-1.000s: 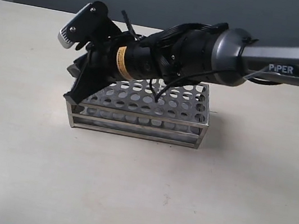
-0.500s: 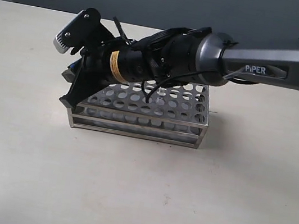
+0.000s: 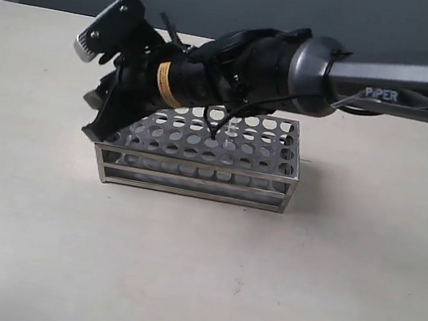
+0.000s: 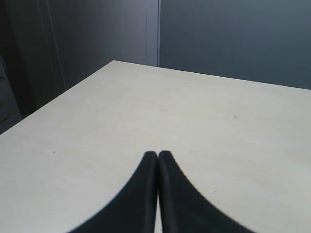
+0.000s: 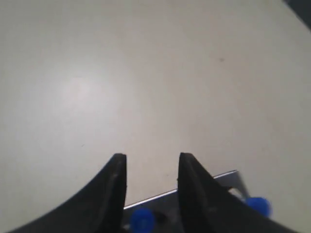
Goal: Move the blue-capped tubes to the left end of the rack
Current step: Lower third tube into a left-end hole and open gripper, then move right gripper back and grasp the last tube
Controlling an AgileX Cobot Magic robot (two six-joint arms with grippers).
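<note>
The pale table takes up most of the scene. The long right arm reaches across it to hang over the left end of the rack. As I judge it, the step in hand is work at those end holes. It would go best with the arm travelling straight up and down there, since a sideways drift could catch a cap or drag the light steel frame. The rack stands square on the table. Every hole I can see from its middle to its right end is empty save one just right of the middle, where a tube stands, and the arm hides the left end from where I stand. The right gripper has its fingers spread apart with bare table, the rack's edge and a blue cap showing between them, so it grips nothing. The left gripper is elsewhere over bare table, its tips pressed together and empty. Smallest are the blue-capped tubes. The right wrist view shows two blue caps, the second beside the rack's edge, both close under the open fingers. Whether more tubes sit there I cannot tell.
</note>
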